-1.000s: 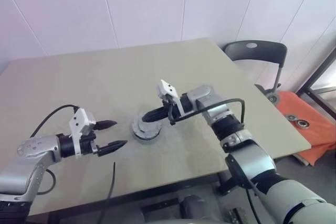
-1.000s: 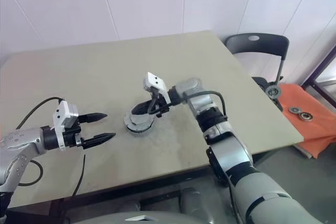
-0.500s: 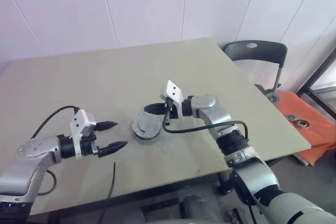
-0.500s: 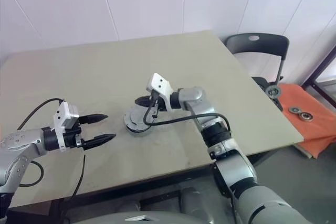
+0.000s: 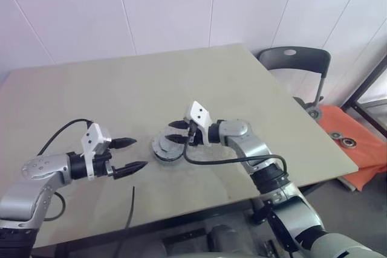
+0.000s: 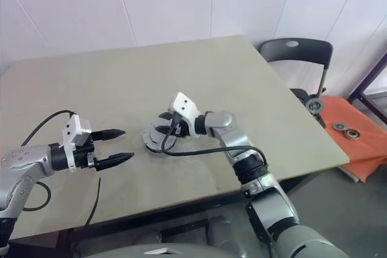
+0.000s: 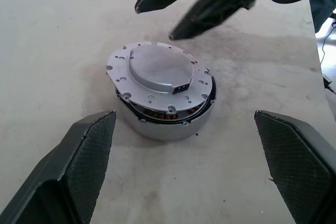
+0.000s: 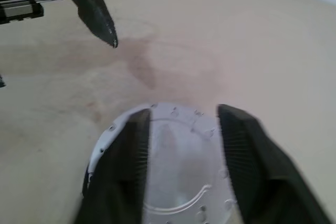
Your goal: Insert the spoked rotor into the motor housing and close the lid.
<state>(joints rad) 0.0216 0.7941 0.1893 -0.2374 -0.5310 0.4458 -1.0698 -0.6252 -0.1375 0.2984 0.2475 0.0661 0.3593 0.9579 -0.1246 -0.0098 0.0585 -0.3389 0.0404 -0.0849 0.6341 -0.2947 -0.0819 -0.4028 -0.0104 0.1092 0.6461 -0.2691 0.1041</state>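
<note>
Right end effector (image 5: 177, 132): fingers spread part-way, one to either side of the lid's raised centre as the right wrist view shows it. Tips hover just above the lid (image 7: 157, 72); in the left wrist view both tips stand clear of it at its far side. Nothing pinched between them. Whether a tip grazes the lid in the head views I cannot tell.

Left end effector (image 5: 130, 154): fingers spread wide, holding nothing, touching nothing. It sits left of the motor housing (image 7: 168, 121), apart from it, fingertips (image 7: 86, 156) pointing toward it.

Motor housing: near the middle of the surface (image 5: 121, 89), resting upright. The lid lies on top of it, tilted and shifted off-centre: one edge overhangs the housing wall, and on the side facing the left wrist camera a gap shows reddish-copper windings (image 7: 167, 112) under the lid rim. Lid not seated flush. Whether the spoked rotor sits inside the housing cannot be seen, the lid covers the opening.

Count:
- end effectors: two
- motor housings: one
- lids: one, pale grey, with a raised round centre and small holes around the rim
- chairs: one dark chair (image 5: 294, 61) beyond the far right corner of the surface
- an orange cloth (image 5: 354, 143) on the floor at right, with two small round parts (image 5: 347, 141) on it
</note>
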